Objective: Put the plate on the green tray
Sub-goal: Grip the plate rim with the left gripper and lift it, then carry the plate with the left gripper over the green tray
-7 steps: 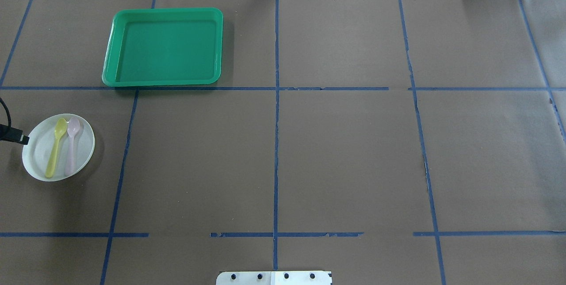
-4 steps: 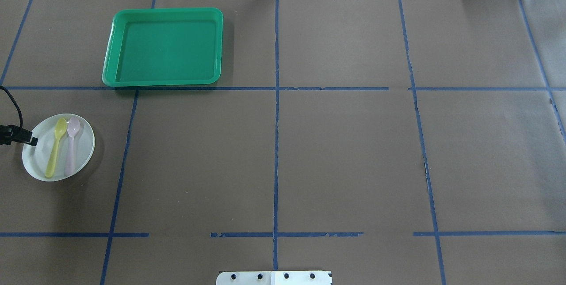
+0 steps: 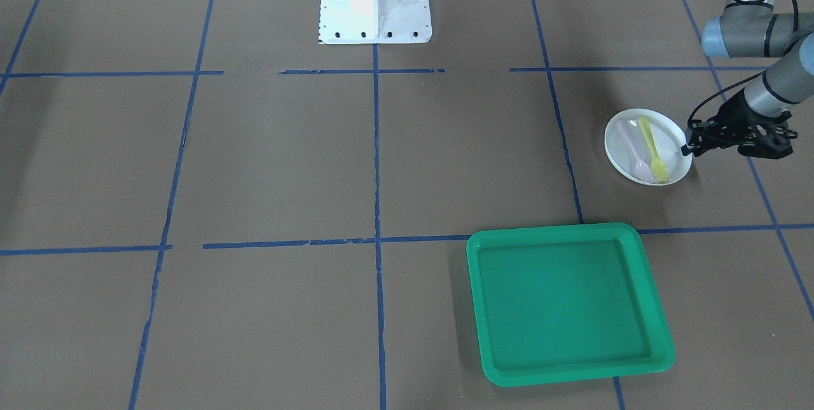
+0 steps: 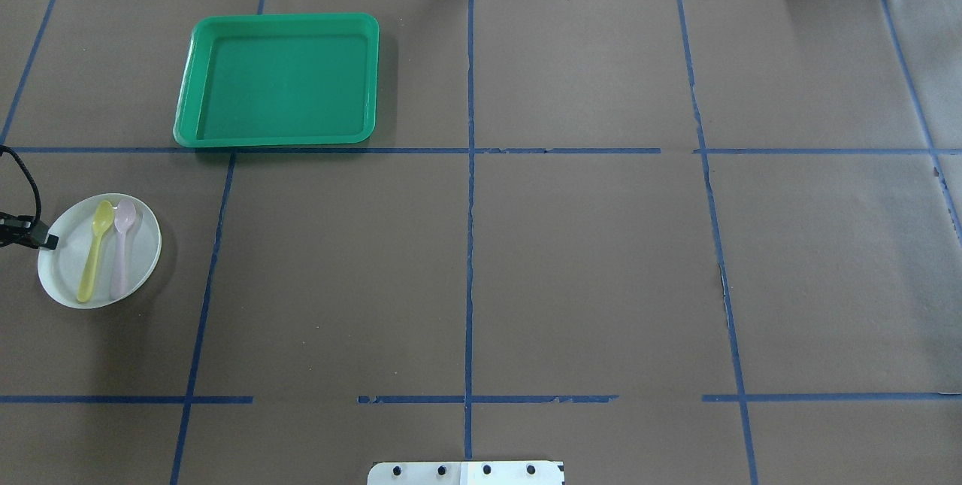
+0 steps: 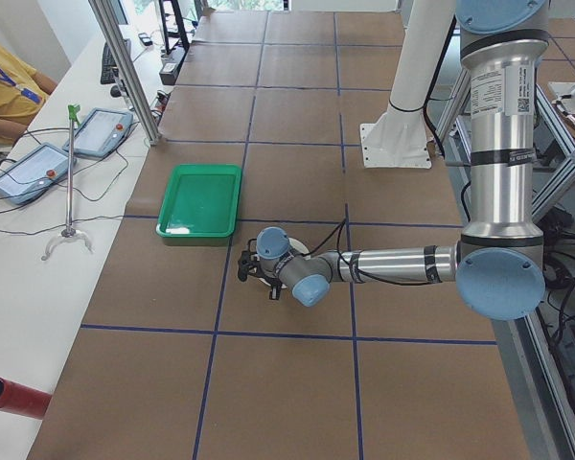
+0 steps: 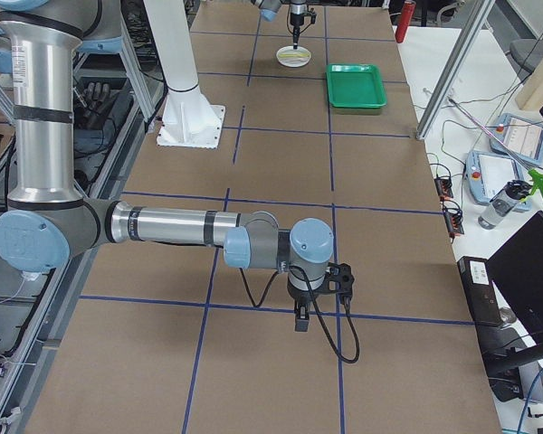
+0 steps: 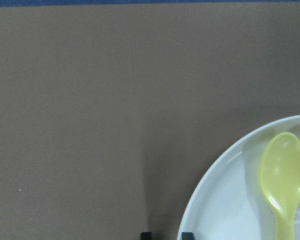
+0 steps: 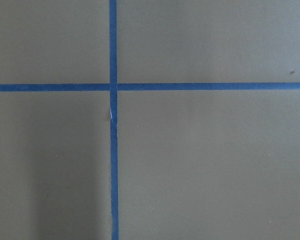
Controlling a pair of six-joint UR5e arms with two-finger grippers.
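Observation:
The plate (image 4: 141,252) is small, round and white, at the table's left, and carries a yellow spoon (image 4: 94,248) and a pink spoon (image 4: 122,248). It also shows in the front view (image 3: 669,131). The green tray (image 4: 278,79) lies empty further back, and in the front view (image 3: 566,302). My left gripper (image 4: 46,242) is low at the plate's left rim. In the left wrist view its two tips (image 7: 166,235) stand slightly apart, the rim (image 7: 215,170) by the right tip. My right gripper (image 6: 300,318) points down over bare table far from both; it is open.
The robot's white base (image 3: 374,0) stands at the middle of the near edge. Blue tape lines divide the brown table cover. Beyond the far edge are tablets (image 5: 98,131), cables and a seated person (image 5: 10,86).
My left gripper has shifted slightly right onto the plate's left rim and sits lower. The plate, spoons and tray have not moved.

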